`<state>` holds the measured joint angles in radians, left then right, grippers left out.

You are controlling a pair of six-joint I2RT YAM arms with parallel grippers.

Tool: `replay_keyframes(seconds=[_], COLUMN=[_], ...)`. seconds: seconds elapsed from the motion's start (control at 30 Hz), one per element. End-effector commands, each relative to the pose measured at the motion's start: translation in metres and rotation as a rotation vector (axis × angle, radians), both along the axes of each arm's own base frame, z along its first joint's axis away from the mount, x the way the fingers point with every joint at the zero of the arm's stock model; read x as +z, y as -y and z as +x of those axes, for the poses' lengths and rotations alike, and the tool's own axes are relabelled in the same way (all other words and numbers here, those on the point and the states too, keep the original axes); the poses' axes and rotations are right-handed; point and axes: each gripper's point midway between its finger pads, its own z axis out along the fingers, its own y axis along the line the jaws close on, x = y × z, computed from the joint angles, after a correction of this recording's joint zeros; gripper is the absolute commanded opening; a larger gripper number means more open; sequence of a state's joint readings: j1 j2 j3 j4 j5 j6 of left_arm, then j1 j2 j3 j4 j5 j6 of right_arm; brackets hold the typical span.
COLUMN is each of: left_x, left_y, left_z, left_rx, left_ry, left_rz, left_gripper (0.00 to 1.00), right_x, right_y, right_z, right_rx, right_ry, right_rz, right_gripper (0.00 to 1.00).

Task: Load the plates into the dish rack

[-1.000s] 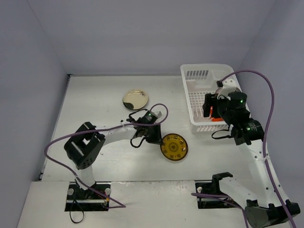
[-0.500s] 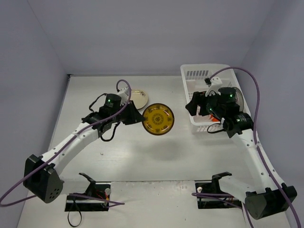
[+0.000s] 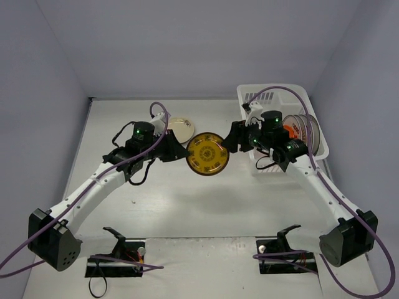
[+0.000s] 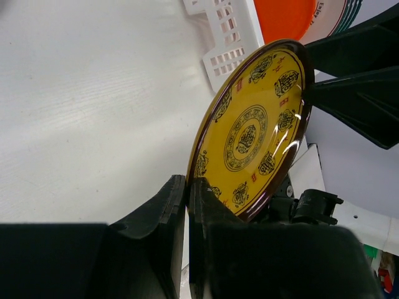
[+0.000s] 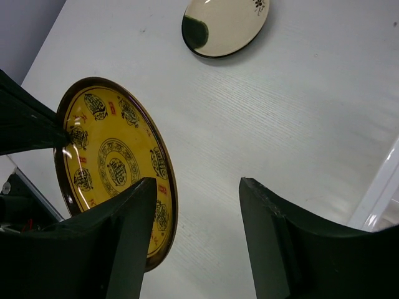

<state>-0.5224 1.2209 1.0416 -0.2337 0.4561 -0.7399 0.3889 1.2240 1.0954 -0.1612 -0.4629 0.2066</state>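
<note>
My left gripper (image 3: 184,155) is shut on the left rim of the dark yellow-brown plate (image 3: 207,154) and holds it face up above the table, left of the dish rack (image 3: 269,94). In the left wrist view the jaws (image 4: 187,182) pinch the plate (image 4: 249,134). My right gripper (image 3: 232,144) is open at the plate's right rim. In the right wrist view the plate (image 5: 112,162) lies by the left finger, its rim just inside the gap (image 5: 198,187), unclamped. The cream plate (image 3: 181,127) lies flat on the table. Several plates, including the red-orange one (image 3: 290,130), stand upright in the rack.
The rack's slotted corner (image 4: 227,37) and the red-orange plate (image 4: 283,18) show beyond the held plate. The cream plate (image 5: 225,25) lies behind the left arm. Purple cables loop over both arms. Grey walls enclose the table on three sides.
My left arm lifted the yellow-brown plate off the table and carried it a little left. My right gripper came left out of the rack to the plate's rim, open.
</note>
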Motion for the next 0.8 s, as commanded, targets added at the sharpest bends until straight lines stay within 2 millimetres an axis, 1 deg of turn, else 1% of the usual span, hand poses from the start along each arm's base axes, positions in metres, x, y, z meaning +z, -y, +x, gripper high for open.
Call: replay_keyframes(seconds=[0.0,0.03,0.07,0.13,0.17,0.2,0.23,0.27,0.37,0.4,0.43,0.47,0.5,0.53,0.57,0.6,0.63,0.67,0.7,0.73,0.77], left_x=[0.074,0.074,0.075,0.075,0.075,0.075,0.076,0.077,0.071,0.065,0.064,0.061,0.054,0.051,0.046,0.037,0.033,0.027,0.017,0.012,0.000], left_y=[0.006,0.007,0.007,0.008,0.007,0.008,0.008,0.009,0.008,0.005,0.005,0.003,-0.002,-0.008,-0.012,-0.023,-0.029,-0.036,-0.045,-0.057,-0.066], left_z=[0.012,0.012,0.012,0.014,0.015,0.015,0.017,0.017,0.023,0.027,0.027,0.030,0.032,0.036,0.038,0.042,0.045,0.047,0.046,0.051,0.048], left_rx=[-0.015,-0.016,-0.020,-0.018,-0.016,-0.015,-0.013,-0.014,-0.001,0.018,0.016,0.026,0.054,0.073,0.090,0.130,0.155,0.183,0.207,0.247,0.269], left_ry=[0.196,0.198,0.199,0.200,0.200,0.200,0.205,0.206,0.189,0.176,0.180,0.177,0.160,0.160,0.150,0.132,0.123,0.104,0.073,0.068,0.026], left_rz=[-0.120,-0.123,-0.124,-0.124,-0.125,-0.127,-0.130,-0.131,-0.119,-0.100,-0.096,-0.082,-0.051,-0.030,-0.010,0.030,0.052,0.080,0.118,0.153,0.196], left_gripper=[0.00,0.00,0.00,0.00,0.00,0.00,0.00,0.00,0.00,0.21,0.21,0.47,0.54,0.59,0.63,0.70,0.72,0.73,0.75,0.75,0.75], right_x=[0.031,0.030,0.029,0.031,0.032,0.033,0.034,0.035,0.040,0.043,0.043,0.047,0.050,0.053,0.062,0.066,0.074,0.077,0.090,0.096,0.106], right_y=[-0.017,-0.018,-0.018,-0.021,-0.021,-0.023,-0.025,-0.024,-0.023,-0.019,-0.019,-0.011,-0.005,0.001,0.008,0.023,0.032,0.041,0.059,0.070,0.091], right_z=[0.011,0.011,0.012,0.013,0.013,0.013,0.013,0.013,0.016,0.019,0.019,0.024,0.028,0.031,0.034,0.042,0.045,0.047,0.055,0.058,0.062], right_rx=[0.040,0.045,0.046,0.054,0.059,0.069,0.079,0.080,0.086,0.075,0.075,0.036,0.020,-0.005,-0.031,-0.091,-0.122,-0.157,-0.241,-0.266,-0.362], right_ry=[0.091,0.088,0.088,0.098,0.101,0.104,0.106,0.111,0.140,0.168,0.168,0.187,0.218,0.236,0.259,0.297,0.329,0.339,0.378,0.409,0.429], right_rz=[0.076,0.075,0.074,0.079,0.084,0.087,0.089,0.087,0.068,0.042,0.042,0.012,-0.029,-0.057,-0.088,-0.154,-0.192,-0.235,-0.291,-0.352,-0.423], right_gripper=[0.55,0.51,0.39,0.25,0.16,0.12,0.04,0.00,0.00,0.00,0.00,0.00,0.00,0.00,0.00,0.00,0.00,0.00,0.00,0.00,0.00])
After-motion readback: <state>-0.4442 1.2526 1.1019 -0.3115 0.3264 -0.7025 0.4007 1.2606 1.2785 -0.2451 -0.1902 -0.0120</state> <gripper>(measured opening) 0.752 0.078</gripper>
